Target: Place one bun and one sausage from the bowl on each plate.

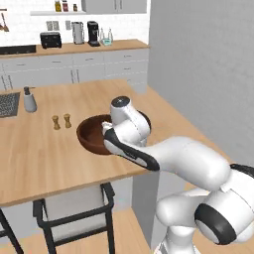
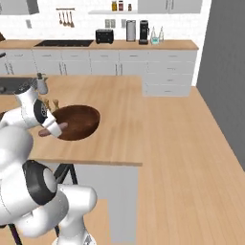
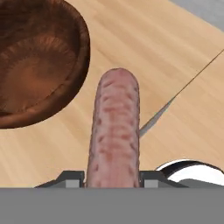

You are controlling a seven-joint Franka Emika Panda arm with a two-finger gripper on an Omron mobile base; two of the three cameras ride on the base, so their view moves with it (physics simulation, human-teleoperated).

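Observation:
The dark reddish-brown wooden bowl (image 1: 91,135) (image 2: 78,122) sits near the front edge of the island counter (image 1: 44,154). In the hand view the bowl (image 3: 39,61) lies at the upper left, and the part of its inside that I see holds nothing. My gripper (image 3: 113,177) (image 2: 53,129) hovers over the counter just beside the bowl's rim, shut on a pinkish-brown sausage (image 3: 114,127) (image 2: 44,133) that sticks out lengthwise between the fingers (image 3: 72,177). The plates and the buns are out of view.
Two small wooden shakers (image 1: 61,121) stand left of the bowl, with a grey soap dispenser (image 1: 30,100) and a sink (image 1: 7,104) farther left. A black-framed chair (image 1: 74,208) is tucked under the counter's front edge. The back counter (image 2: 110,45) carries a toaster and a coffee machine.

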